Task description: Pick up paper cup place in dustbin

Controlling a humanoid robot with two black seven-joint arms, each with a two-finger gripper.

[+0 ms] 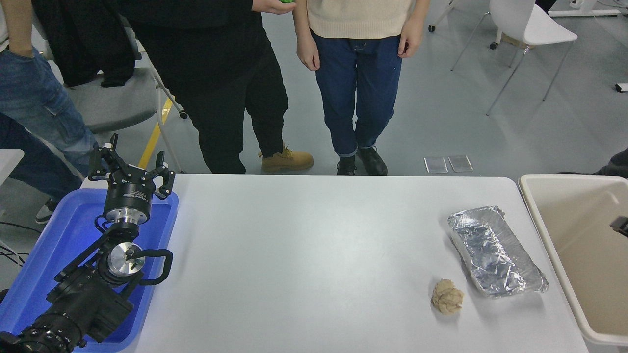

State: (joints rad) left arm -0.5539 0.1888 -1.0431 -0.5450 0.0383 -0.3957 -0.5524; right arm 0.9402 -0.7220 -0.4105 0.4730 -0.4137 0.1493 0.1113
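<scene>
The paper cup is out of view. The beige dustbin (549, 247) stands against the table's right end, and the part of its inside that shows holds nothing. A small black part of my right gripper (620, 226) pokes in from the right edge above the dustbin; too little of it shows to read its state. My left gripper (130, 169) is parked open over the blue tray (59, 235) at the lower left, holding nothing.
A crinkled foil tray (495, 252) lies near the table's right end, with a crumpled brown paper ball (447, 296) just in front of it. Several people stand at the far side, with chairs behind them.
</scene>
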